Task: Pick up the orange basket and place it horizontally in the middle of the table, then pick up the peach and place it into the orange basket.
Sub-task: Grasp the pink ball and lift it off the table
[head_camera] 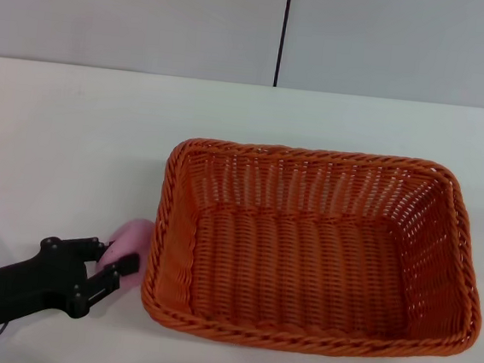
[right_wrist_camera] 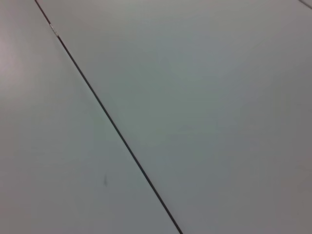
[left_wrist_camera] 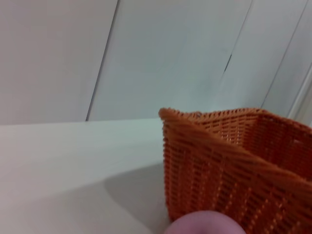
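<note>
The orange basket, a rectangular woven piece with a braided rim and sloping slatted sides, is seen upright and open-topped on the white table, filling the centre and right of the head view. Its long axis is laid across the frame from left to right, with the short sides facing the frame's left and right edges. The inside is shown bare down to the woven floor.

At the lower left of the head view, the peach, a small round pale-pink ball, is found just beside the basket's left short wall, outside it. The left end effector, black and reaching in from the lower left corner, is seen with its fingers closed around the peach on its near side. Whether the fruit is resting on the table or lifted off it cannot be told.

In the left wrist view, a corner of the basket is shown close up, with the pink curve of the peach at the bottom edge.

The right end effector is not seen; only a pale panelled wall is shown by its camera.
</note>
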